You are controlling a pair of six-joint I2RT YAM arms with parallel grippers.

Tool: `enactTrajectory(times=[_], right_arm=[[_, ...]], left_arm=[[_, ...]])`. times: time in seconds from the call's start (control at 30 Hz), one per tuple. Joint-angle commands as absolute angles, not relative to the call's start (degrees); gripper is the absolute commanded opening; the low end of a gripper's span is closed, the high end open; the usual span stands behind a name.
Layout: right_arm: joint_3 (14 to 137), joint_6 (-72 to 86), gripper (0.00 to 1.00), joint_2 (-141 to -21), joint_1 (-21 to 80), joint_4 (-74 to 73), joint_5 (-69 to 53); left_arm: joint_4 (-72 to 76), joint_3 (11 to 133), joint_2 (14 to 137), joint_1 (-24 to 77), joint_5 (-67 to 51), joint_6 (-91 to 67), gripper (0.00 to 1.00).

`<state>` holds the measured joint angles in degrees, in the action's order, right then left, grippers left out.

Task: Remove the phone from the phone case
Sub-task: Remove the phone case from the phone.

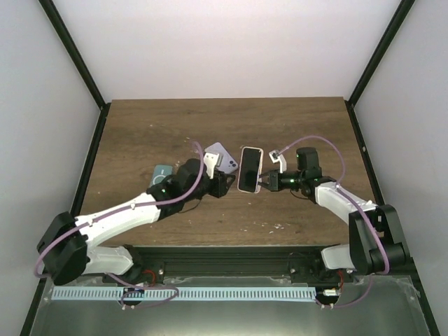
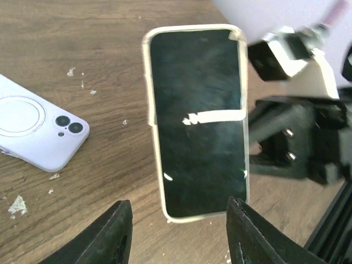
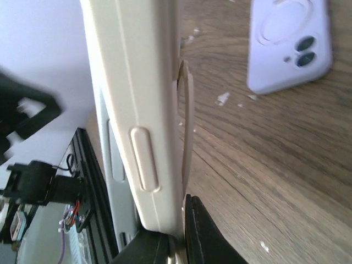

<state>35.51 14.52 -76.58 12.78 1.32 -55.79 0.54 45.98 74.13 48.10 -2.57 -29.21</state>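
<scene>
The phone point(image 1: 250, 169), with a black screen in a cream case, is held up off the table by its right edge. My right gripper point(image 1: 270, 181) is shut on that edge. In the right wrist view the cream case side point(image 3: 137, 110) with its buttons sits clamped between my fingers point(image 3: 204, 237). My left gripper point(image 1: 225, 184) is open just left of the phone. In the left wrist view the screen point(image 2: 198, 121) faces the camera, and its lower end sits just beyond my spread fingers point(image 2: 118, 236), untouched.
A lavender phone case point(image 1: 220, 157) lies camera-side up behind the left gripper; it also shows in the left wrist view point(image 2: 38, 129) and the right wrist view point(image 3: 289, 44). A teal object point(image 1: 162, 172) lies left, partly under the left arm. Small crumbs dot the wood.
</scene>
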Motion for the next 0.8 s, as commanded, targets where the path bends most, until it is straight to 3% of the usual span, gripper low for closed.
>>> enactTrajectory(times=[0.0, 0.3, 0.5, 0.77], right_arm=[[40.60, 18.95, 0.01, -76.27, 12.29, -4.66, -49.84], [50.02, 23.35, 0.01, -84.96, 12.28, -29.51, -44.68], [43.95, 26.15, 0.01, -84.46, 12.23, -24.99, -54.08], [41.65, 24.35, 0.01, -85.78, 12.17, -19.82, -54.46]], left_arm=[[-8.76, 47.50, 70.74, 55.49, 12.22, -19.09, 0.48], [-21.19, 55.46, 76.61, 71.28, 32.53, -12.70, 0.46], [-18.47, 59.08, 86.32, 77.02, 37.44, -10.30, 0.46], [-14.31, 63.81, 97.77, 77.43, 38.74, -4.43, 0.44]])
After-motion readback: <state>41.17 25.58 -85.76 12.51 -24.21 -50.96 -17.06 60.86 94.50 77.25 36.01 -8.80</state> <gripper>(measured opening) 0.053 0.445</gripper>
